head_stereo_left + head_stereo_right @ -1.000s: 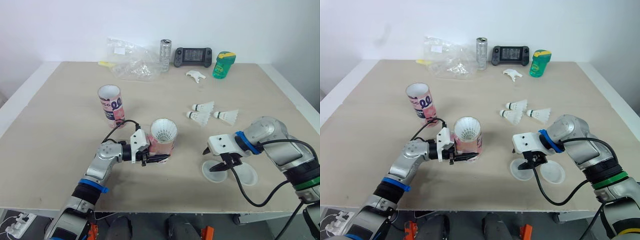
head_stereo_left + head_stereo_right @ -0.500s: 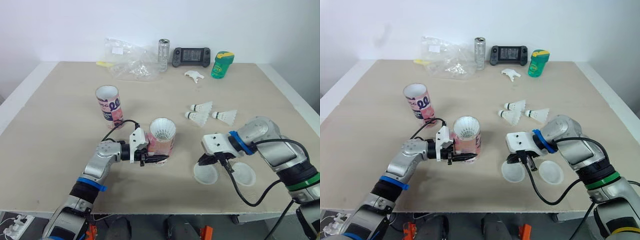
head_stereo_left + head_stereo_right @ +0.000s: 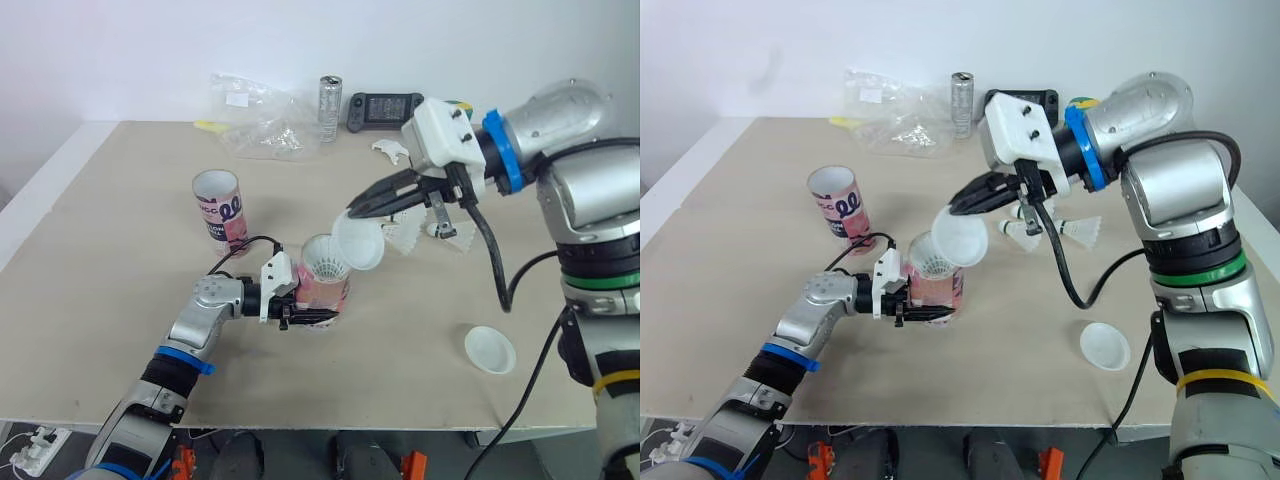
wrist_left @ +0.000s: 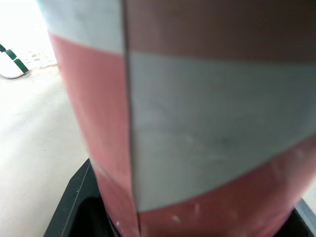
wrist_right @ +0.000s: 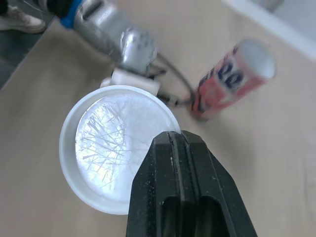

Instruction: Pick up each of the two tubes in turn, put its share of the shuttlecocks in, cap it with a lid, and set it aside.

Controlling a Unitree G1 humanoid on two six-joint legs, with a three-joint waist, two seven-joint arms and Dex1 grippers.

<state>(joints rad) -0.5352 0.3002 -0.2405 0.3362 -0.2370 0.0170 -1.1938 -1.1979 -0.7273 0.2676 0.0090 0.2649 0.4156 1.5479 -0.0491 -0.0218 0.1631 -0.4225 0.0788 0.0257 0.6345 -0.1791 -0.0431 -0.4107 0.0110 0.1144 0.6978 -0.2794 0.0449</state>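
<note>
Raised off the table [image 3: 120, 250] since a second ago, my right fingers [image 3: 385, 192] pinch a lid [image 3: 358, 240] over the tube [image 3: 322, 288]; my left fingers [image 3: 312, 317] clamp that tube.

Silver arms [image 3: 195, 325], blue wrist bands [image 3: 497, 150], white wrist blocks [image 3: 440, 135], black cables [image 3: 490, 250] (right forearm [image 3: 590, 200]: green, yellow rings [image 3: 600, 283]).
</note>
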